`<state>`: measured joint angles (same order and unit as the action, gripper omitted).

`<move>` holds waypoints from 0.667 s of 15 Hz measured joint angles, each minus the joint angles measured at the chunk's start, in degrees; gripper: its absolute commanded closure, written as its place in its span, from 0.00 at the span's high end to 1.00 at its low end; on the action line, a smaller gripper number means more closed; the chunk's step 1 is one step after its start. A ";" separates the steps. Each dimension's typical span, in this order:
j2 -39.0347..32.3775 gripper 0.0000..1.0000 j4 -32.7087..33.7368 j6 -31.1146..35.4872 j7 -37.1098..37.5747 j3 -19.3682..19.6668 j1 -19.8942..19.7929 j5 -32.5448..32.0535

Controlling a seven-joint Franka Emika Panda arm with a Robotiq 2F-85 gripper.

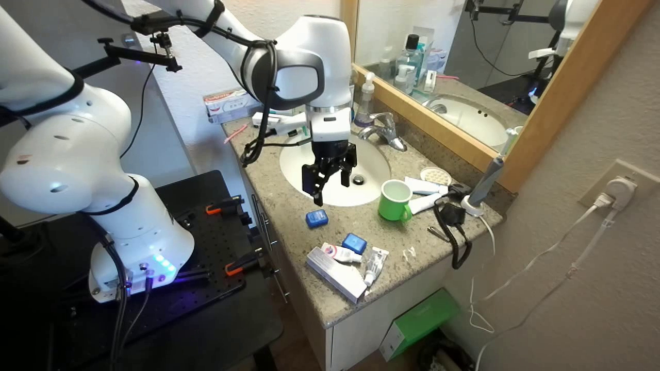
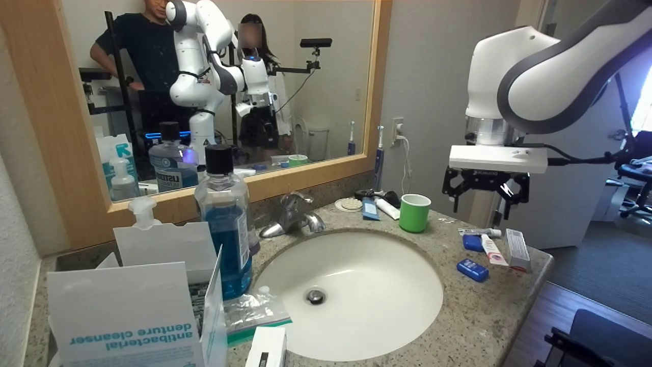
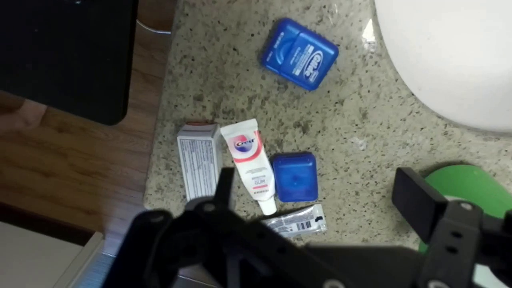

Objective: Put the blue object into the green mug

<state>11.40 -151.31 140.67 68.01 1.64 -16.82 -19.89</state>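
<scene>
End effector (image 2: 481, 212), spread wide and empty, could snag toothpaste (image 3: 252, 165) crowding the blue box (image 3: 296, 178) nearer the mug (image 2: 414, 215).

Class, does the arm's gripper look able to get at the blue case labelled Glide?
Probably yes: the gripper hangs open above the counter, and nothing covers the Glide case or stands against it.

In the wrist view, "Glide" stands on a blue case (image 3: 300, 54), "Crest" and "GUM" on a white tube (image 3: 251, 166). In an exterior view, "antibacterial denture cleanser" runs upside down across a white box (image 2: 124, 313); "LISTERINE" is partly legible on a reflected bottle (image 2: 173, 168).
</scene>
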 measured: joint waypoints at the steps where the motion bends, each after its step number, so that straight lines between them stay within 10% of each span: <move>1: -0.79 1.00 0.05 0.27 0.00 0.81 -0.12 -1.02; 10: -7.48 1.00 1.40 3.24 -5.45 5.25 0.12 -7.08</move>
<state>3.92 -149.91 143.91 62.57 6.89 -16.70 -26.97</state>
